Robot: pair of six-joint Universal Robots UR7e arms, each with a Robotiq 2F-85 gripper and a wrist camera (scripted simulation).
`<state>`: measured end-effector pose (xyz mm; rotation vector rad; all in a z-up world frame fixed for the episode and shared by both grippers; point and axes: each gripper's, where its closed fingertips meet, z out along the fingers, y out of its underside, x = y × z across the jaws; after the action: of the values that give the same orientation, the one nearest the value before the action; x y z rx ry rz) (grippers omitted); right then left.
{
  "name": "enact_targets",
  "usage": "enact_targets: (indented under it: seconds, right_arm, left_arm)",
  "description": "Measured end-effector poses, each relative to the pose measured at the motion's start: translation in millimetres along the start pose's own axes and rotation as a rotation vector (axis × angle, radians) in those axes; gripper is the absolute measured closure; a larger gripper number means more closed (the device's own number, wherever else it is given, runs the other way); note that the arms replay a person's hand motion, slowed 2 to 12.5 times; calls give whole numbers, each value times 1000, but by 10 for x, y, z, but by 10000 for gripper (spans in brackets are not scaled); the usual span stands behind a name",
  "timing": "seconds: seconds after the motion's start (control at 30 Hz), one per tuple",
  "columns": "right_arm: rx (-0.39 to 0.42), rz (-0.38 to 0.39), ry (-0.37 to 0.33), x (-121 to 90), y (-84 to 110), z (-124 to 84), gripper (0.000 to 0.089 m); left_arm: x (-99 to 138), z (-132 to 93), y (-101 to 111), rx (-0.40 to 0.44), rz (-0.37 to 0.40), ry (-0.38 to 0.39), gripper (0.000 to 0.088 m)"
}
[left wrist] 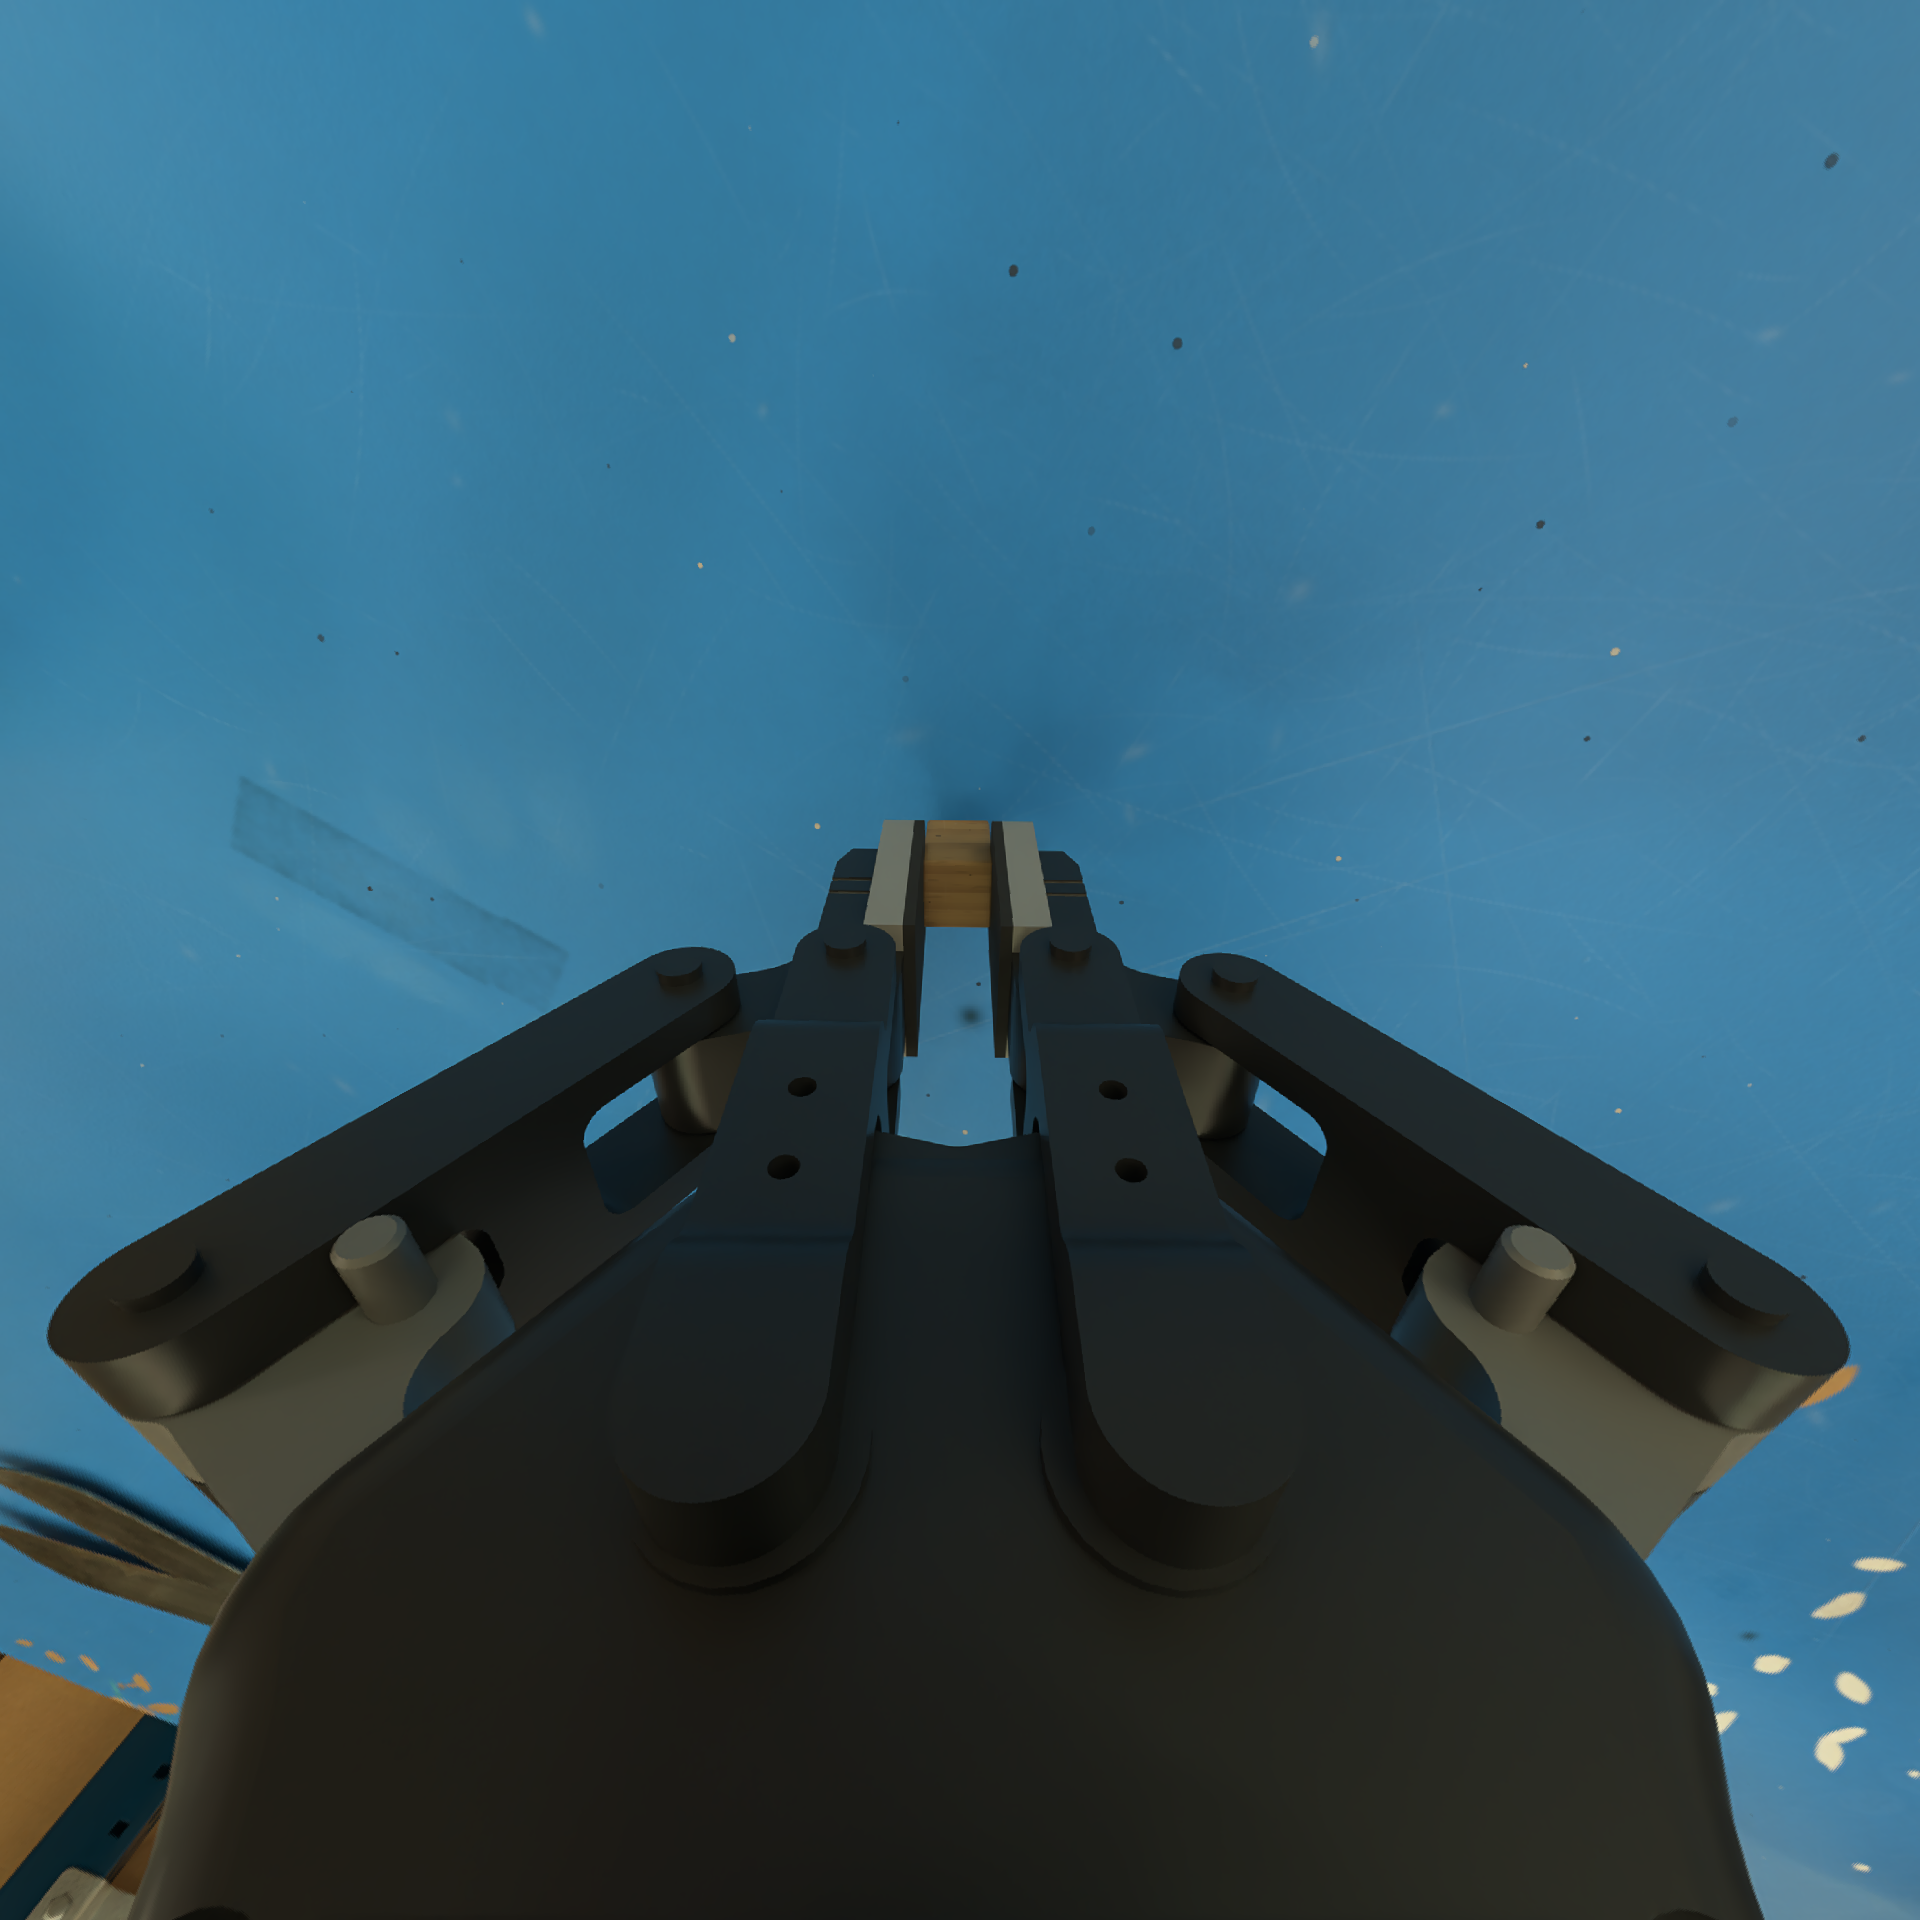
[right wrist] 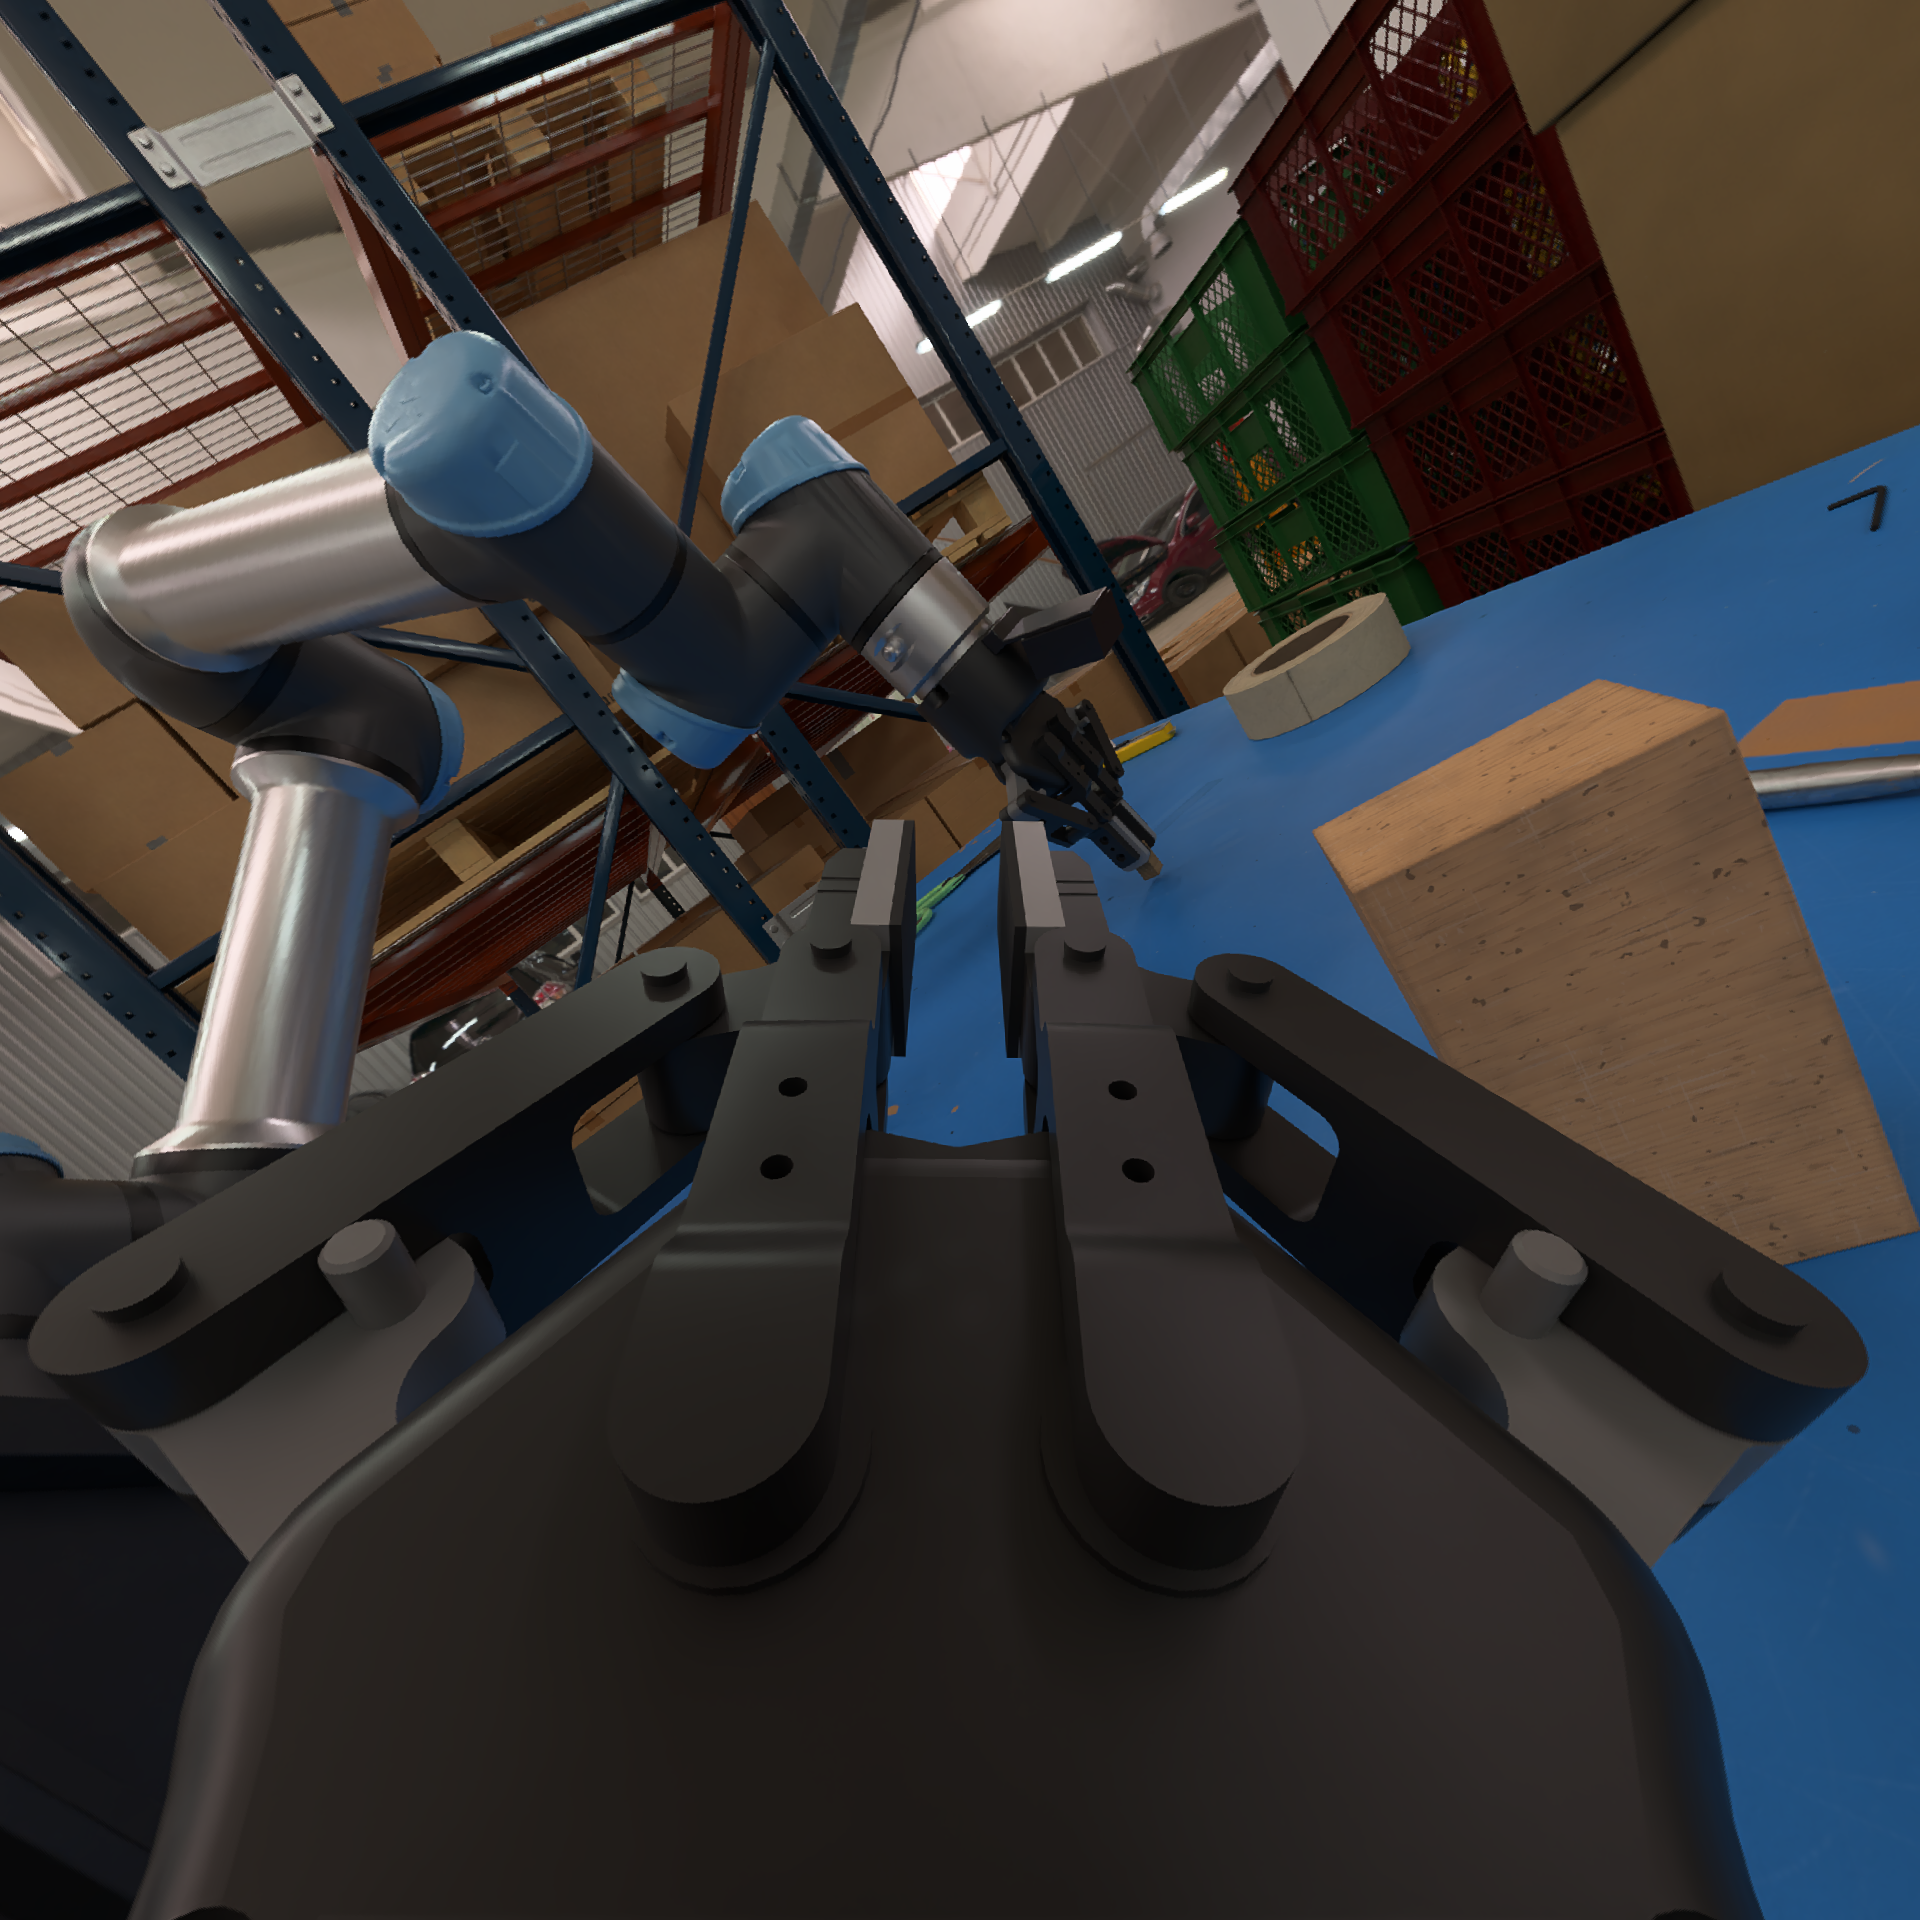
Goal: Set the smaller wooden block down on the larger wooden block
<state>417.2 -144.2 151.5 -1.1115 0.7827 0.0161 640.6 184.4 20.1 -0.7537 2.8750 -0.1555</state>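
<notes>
- The left gripper [left wrist: 957, 873] is closed on the smaller wooden block [left wrist: 957, 871]; both pads touch its sides and the block sits at the very tips of the fingers
- The block is close above the blue table [left wrist: 1039, 416], and a dark shadow lies on the table just beyond it; if it touches the table I cannot tell
- In the right wrist view the left gripper [right wrist: 1127, 847] is seen far off, low over the table, with a small light piece at its tip
- The right gripper [right wrist: 957, 883] holds nothing; its jaws stand only a narrow gap apart
- The larger wooden block [right wrist: 1600, 935] stands on the table to the right of the right gripper, well apart from the smaller block
- Behind it lie a roll of tape [right wrist: 1314, 665] and a metal rod [right wrist: 1839, 777]
</notes>
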Motion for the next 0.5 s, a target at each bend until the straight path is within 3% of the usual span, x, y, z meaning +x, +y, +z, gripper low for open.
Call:
enact_targets:
  seconds: [0.5]
  right_arm:
    - [-10,-24,30,64,-6,-27,747]
  left_arm:
    - [16,-5,13,-3,0,10,771]
